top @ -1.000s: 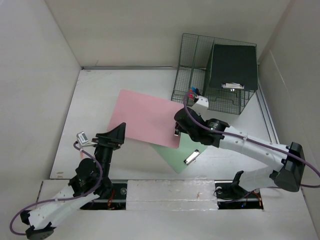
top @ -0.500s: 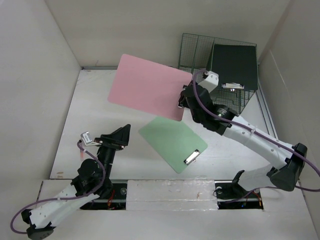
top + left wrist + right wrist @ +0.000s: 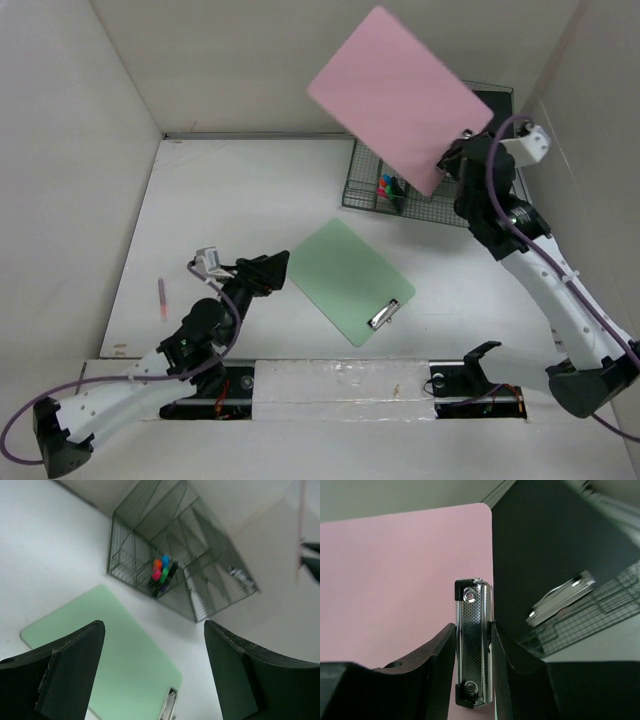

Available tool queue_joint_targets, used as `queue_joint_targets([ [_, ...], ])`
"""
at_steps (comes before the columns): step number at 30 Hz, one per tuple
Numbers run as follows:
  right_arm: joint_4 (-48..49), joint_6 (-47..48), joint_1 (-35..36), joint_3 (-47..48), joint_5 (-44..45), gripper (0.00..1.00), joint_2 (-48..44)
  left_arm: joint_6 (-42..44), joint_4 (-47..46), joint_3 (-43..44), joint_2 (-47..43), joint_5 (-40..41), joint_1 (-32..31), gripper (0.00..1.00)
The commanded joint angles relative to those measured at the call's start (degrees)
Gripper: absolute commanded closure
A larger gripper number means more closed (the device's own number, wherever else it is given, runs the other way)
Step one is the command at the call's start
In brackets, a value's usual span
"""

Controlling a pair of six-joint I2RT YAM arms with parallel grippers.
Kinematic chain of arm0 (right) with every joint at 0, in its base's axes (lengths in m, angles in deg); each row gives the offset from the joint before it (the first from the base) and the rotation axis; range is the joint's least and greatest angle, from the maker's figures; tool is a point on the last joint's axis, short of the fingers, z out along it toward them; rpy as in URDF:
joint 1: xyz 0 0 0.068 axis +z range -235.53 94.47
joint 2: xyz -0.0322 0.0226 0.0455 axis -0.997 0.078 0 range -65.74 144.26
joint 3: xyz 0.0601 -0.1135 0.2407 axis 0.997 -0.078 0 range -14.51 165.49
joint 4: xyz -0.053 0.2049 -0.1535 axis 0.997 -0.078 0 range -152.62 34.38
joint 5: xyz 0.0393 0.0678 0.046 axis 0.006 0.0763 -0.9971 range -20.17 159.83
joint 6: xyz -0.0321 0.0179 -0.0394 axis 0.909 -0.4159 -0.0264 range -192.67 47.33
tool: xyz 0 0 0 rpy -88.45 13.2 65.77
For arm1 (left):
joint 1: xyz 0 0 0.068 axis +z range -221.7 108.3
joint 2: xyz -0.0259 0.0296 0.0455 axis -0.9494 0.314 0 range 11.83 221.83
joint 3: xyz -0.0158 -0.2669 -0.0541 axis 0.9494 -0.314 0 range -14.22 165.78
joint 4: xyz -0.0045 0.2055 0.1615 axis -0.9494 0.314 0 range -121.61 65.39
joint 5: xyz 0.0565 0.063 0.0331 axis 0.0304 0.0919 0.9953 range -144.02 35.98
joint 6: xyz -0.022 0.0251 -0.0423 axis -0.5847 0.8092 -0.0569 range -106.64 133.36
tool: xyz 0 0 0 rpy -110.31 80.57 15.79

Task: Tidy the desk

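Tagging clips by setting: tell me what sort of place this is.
Likely a staged office workspace inside a white-walled robot cell: the white desk, a wire-mesh rack with markers, a green clipboard and a pink clipboard.

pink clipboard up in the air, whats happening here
The right claw is shut on the metal clip of the pink clipboard, holding it in the air above the wire rack at the far right of the desk, where a black clipboard sits. The left claw is open and empty, near a green clipboard lying flat on the desk.
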Motion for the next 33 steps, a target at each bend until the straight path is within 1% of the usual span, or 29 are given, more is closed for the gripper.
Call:
queue_joint_targets([
  [1, 0.53, -7.4, -6.06, -1.89, -1.56, 1.0, -3.55, 0.16, -1.82, 4.26, 7.96, -4.37, -0.22, 0.24],
  [4, -2.88, -9.95, -9.59, -2.6, -1.48, 1.0, -4.79, -0.46, -2.69, 4.89, 10.79, -7.53, -0.22, 0.25],
  [6, -5.53, -10.75, -12.15, -2.25, -0.6, 1.0, -5.23, -1.07, -3.22, 4.62, 10.62, -9.29, -0.22, 0.25],
  [8, -7.28, -11.63, -14.6, -2.16, 2.12, 1.0, -5.23, -1.25, -4.09, 3.66, 9.4, -10.61, -0.22, 0.25],
  [9, -9.9, -12.5, -16.09, -1.73, 2.3, 1.0, -4.71, -1.77, -4.88, 3.22, 8.87, -11.31, -0.22, 0.25],
  [12, -14.65, -16.63, -20.57, -0.58, -0.24, 1.0, -2.95, -3.0, -6.47, 2.07, 6.5, -13.33, -0.22, 0.25],
  [13, -15.2, -18.38, -21.11, -0.49, -0.94, 1.0, -2.95, -3.18, -6.91, 1.81, 5.88, -13.69, -0.22, 0.25],
  [15, -17.21, -20.23, -21.64, 0.12, 0.36, 1.0, -2.95, -3.62, -7.52, 1.55, 4.57, -15.09, -0.22, 0.25],
  [16, -18.88, -21.81, -22.17, 2.12, 1.41, 1.0, -2.68, -3.71, -8.05, 1.28, 3.52, -15.36, -0.22, 0.25],
  [17, -20.98, -22.78, -22.78, 3.54, 1.6, 1.0, -0.51, -3.89, -8.31, 0.59, 2.98, -15.45, -0.22, 0.25],
  [18, -26.14, -23.84, -23.57, 5.64, 1.34, 1.0, 0.65, -4.06, -8.32, 0.32, 2.11, -15.36, -0.22, 0.25],
  [19, -28.89, -25.33, -24.1, 9.49, 1.86, 1.0, 2.14, -4.24, -8.14, 0.14, 1.92, -15.45, -0.22, 0.25],
  [21, -35.11, -27.35, -24.11, 12.85, 2.3, 1.0, 5.3, -5.03, -6.83, 0.05, 1.4, -15.53, -0.22, 0.25],
  [23, -38.39, -31.3, -23.58, 15.31, 2.48, 1.0, 6.45, -5.29, -7.0, -0.04, 1.13, -16.06, -0.22, 0.25],
  [26, -44.63, -37.55, -24.19, 15.94, 1.43, 1.0, 8.12, -5.73, -7.09, -0.21, 1.66, -16.85, -0.22, 0.25],
  [27, -48.04, -41.04, -24.89, 15.86, -0.4, 1.0, 9.52, -5.99, -7.09, -0.04, 2.09, -17.29, -0.22, 0.25],
  [29, -49.03, -41.77, -24.9, 15.42, -0.59, 1.0, 9.8, -6.0, -7.17, 0.05, 2.19, -17.82, -0.22, 0.25],
  [33, -49.74, -46.42, -24.9, 14.1, -3.05, 1.0, 10.94, -6.35, -7.53, -0.04, 2.36, -18.78, -0.22, 0.25],
])
